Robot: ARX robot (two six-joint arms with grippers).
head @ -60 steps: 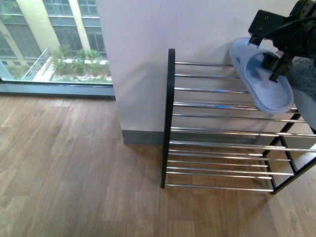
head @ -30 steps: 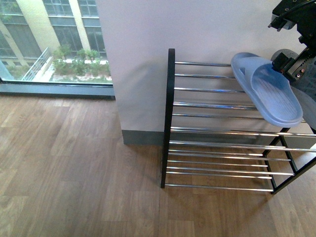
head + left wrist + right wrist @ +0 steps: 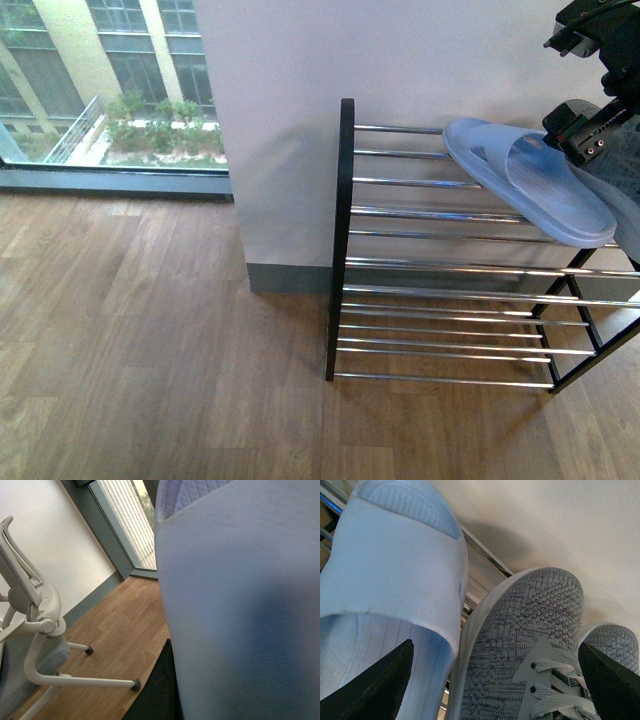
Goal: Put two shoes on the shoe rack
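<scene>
The shoe rack [image 3: 345, 240], with black side frames and chrome rods, stands against the white wall. A pale blue slipper [image 3: 530, 185] lies slanted across its top rods, and my left gripper [image 3: 580, 135] is shut on its heel end. In the left wrist view the slipper [image 3: 240, 605] fills most of the frame beside one dark finger [image 3: 157, 690]. The two shoes, grey knit sneakers [image 3: 530, 645] [image 3: 615, 645], sit side by side next to the slipper [image 3: 395, 580] by the wall. My right gripper [image 3: 496, 645] is open above the nearer sneaker, touching nothing.
The rack's lower tiers [image 3: 450, 330] hold nothing. Wood floor [image 3: 150, 350] stretches to the left, toward a floor-level window [image 3: 100, 90]. A white office chair base [image 3: 35, 645] stands on the floor in the left wrist view.
The blue slipper has moved left and down, from hanging steeply above the rack to lying flatter across the top rods. My left gripper stayed in place.
</scene>
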